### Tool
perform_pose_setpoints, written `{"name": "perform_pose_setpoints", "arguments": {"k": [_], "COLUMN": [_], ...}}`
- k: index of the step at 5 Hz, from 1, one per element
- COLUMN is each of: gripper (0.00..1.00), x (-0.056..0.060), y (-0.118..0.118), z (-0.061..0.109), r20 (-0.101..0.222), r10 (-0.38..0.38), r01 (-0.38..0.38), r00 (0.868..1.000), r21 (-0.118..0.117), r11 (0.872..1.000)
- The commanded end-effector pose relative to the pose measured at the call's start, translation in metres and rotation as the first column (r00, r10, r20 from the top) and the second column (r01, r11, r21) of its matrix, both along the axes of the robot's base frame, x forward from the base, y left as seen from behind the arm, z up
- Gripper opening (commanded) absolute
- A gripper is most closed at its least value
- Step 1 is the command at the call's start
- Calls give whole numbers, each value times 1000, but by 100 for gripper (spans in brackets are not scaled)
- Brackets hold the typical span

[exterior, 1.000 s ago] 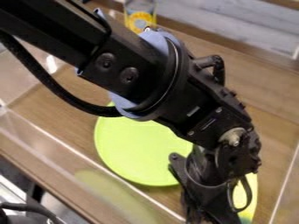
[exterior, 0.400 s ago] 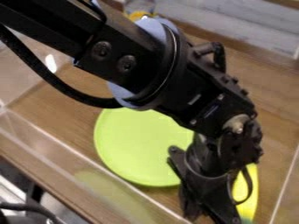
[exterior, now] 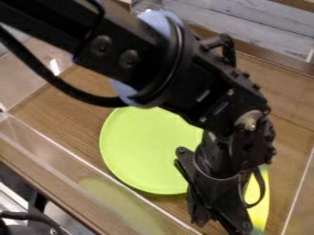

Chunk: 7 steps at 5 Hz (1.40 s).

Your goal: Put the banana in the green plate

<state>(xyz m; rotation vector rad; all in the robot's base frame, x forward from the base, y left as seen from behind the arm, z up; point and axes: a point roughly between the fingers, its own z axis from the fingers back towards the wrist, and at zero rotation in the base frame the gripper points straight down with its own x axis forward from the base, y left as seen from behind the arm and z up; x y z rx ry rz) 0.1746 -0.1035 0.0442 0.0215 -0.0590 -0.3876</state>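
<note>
A: Start at the gripper (exterior: pixel 221 218). What are the jaws doing?

B: They sit at the bottom edge of the camera view, dark against dark, pointing down. They look pressed together, and whether anything is pinched between them I can't tell; the tips run off the frame.

A: And the banana (exterior: pixel 259 204)?

B: Only a strip of bright yellow shows, just right of the gripper at the lower right, partly hidden behind the black wrist. The visible part runs roughly up and down in the picture, leaning slightly. Which end is the greenish one is hidden.

A: Where is it relative to the green plate (exterior: pixel 138 147)?

B: Beside the plate's right-hand rim, close to it. Whether it lies on the rim or off it, I can't make out.

A: Counts?

B: One banana, one green plate, one black arm (exterior: pixel 147 64) crossing from upper left. The plate rests on a brown wooden table (exterior: pixel 50 115). A pale blue rounded thing (exterior: pixel 123 90) peeks out behind the arm, just above the plate.

A: Any writing or labels?

B: None readable.
</note>
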Motion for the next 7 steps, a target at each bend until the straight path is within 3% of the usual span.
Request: {"name": "perform_pose_setpoints", "arguments": {"k": [1, 5, 7], "gripper": [0, 0, 0], "x": [11, 13, 14], "y": [-3, 9, 16], "z": [17, 34, 41], "r20": [55, 69, 92], "r10": [8, 18, 27], "r01": [-7, -17, -25], "r00": [998, 997, 995], "r21": [-29, -19, -16], "r11": [1000, 1000, 1000]}}
